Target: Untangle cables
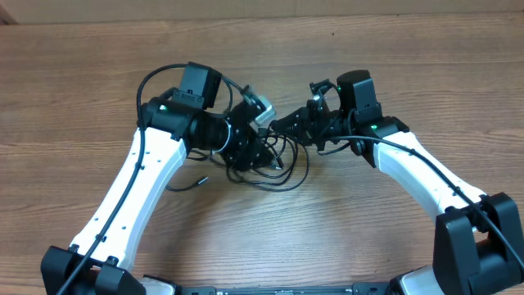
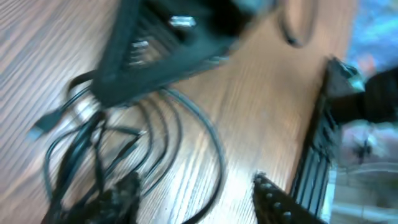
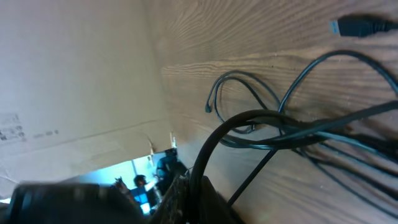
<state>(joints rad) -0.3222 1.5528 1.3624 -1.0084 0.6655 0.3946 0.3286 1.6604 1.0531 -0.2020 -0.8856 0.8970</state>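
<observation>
The cables (image 1: 274,164) are thin black cords bunched in loose loops at the middle of the table, with one plug end (image 1: 201,179) trailing off to the left. My left gripper (image 1: 248,141) hovers over the bunch. In the left wrist view it (image 2: 196,180) is open, one cable loop (image 2: 214,146) curves between the fingers, and the tangle (image 2: 93,155) lies by the left finger. My right gripper (image 1: 284,124) meets the bunch from the right. In the right wrist view it (image 3: 198,185) is shut on a black cable (image 3: 239,118) that arcs up from the jaws.
The wooden table (image 1: 368,238) carries both white arms, whose bases stand at the front corners. A loose plug (image 3: 354,26) lies beyond the loops in the right wrist view. Cardboard (image 3: 74,81) stands along the table's far edge.
</observation>
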